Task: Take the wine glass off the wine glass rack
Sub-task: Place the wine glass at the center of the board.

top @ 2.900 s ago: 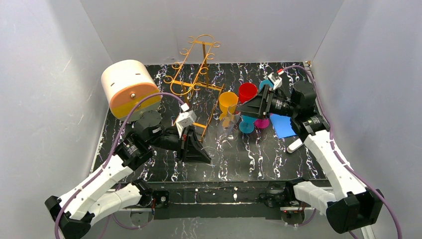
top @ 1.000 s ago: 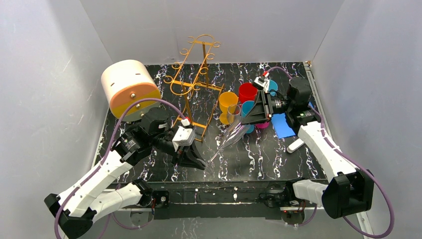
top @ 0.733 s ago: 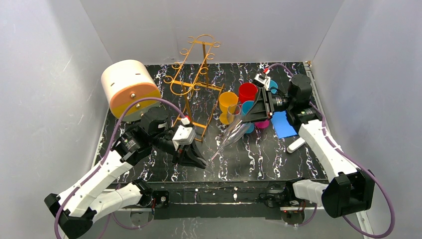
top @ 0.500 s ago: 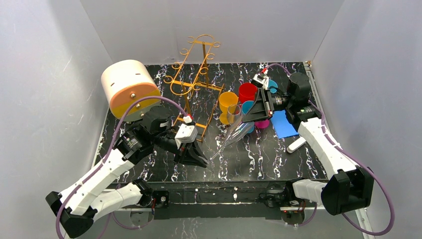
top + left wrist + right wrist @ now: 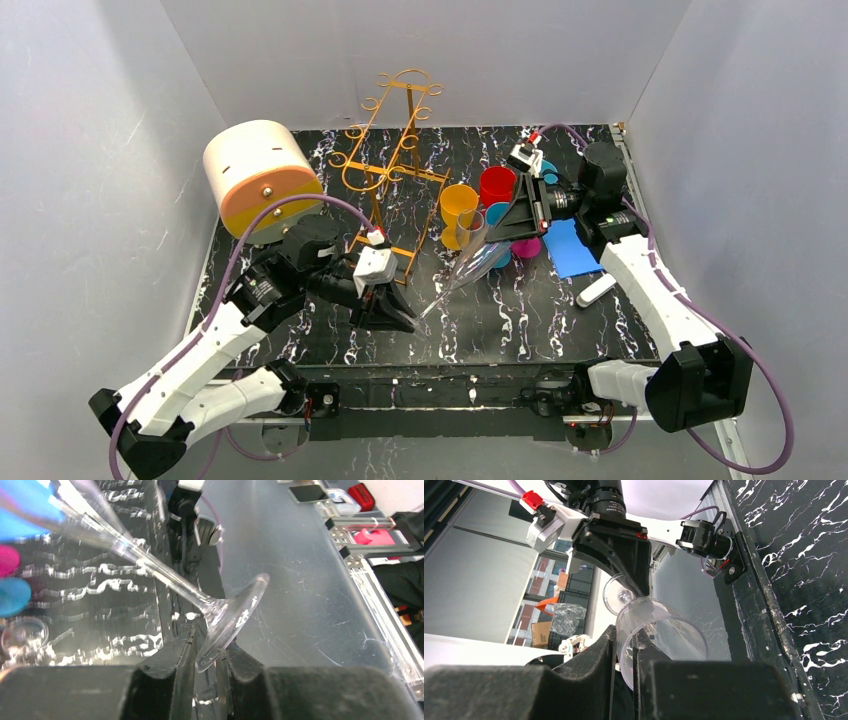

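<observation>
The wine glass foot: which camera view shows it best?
Left wrist: the foot is large and sharp, its rim inside the left gripper. Right wrist shows it small behind the bowl; the top view barely shows it.

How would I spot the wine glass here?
Start at the tall golden wire rack at the back, then find the coloured cups beside it. In front of them the wine glass hangs tilted in the air; unlike those cups, it is clear with a long stem.

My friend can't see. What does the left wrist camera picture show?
A clear wine glass is held tilted, the rim of its round foot pinched between the black fingers of the left gripper. Its stem slants up and left over a black marbled table.
</observation>
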Robot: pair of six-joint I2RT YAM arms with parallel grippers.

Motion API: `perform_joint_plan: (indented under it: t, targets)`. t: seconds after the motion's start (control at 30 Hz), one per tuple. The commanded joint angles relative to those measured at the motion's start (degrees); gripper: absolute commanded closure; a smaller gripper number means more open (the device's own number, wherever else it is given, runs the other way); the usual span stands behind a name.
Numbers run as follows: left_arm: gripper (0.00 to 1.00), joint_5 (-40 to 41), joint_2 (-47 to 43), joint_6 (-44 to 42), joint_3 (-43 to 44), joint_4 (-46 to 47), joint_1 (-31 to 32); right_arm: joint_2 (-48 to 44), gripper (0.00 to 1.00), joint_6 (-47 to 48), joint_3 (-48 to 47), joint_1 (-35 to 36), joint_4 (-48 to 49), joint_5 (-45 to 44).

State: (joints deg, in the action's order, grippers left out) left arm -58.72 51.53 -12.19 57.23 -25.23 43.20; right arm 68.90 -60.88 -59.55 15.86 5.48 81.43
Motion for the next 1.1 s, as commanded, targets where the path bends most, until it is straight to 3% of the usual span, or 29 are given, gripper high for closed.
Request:
perform_joint_plan:
  t: [0.0,0.07,0.1,0.27,0.67,0.97,1.07]
  targets:
    - [0.74,18.1,0.4,3.1,-0.4,0.1,-2.0,-3.7,0.99,7.1,-1.8,2.9,-9.7,1.6]
    - [0.56,19.2,-0.8,3.7,-0.5,-1.4,-2.0,-3.5,0.99,12.5,-2.5,2.9,-15.3,0.3]
    - [0.52,19.6,-1.6,4.2,-0.5,-1.7,-2.0,-3.5,0.99,13.7,-2.8,2.9,-17.2,-0.6]
    - [0.41,20.5,-4.1,4.5,-1.4,-3.2,-2.0,-4.7,0.99,14.5,-2.5,2.9,-18.3,-3.1]
    - [0.34,20.2,-5.3,1.5,0.0,-11.0,-2.0,-4.5,0.99,15.7,-3.4,2.7,-20.1,-5.1]
    - [0.33,25.0,-5.3,-1.0,3.5,-18.8,-2.0,-3.0,0.99,20.3,-7.5,1.7,-27.2,-8.5]
    - [0.32,25.9,-5.4,-0.4,4.1,-18.9,-2.0,-2.3,0.99,24.6,-10.1,1.7,-34.3,-12.4]
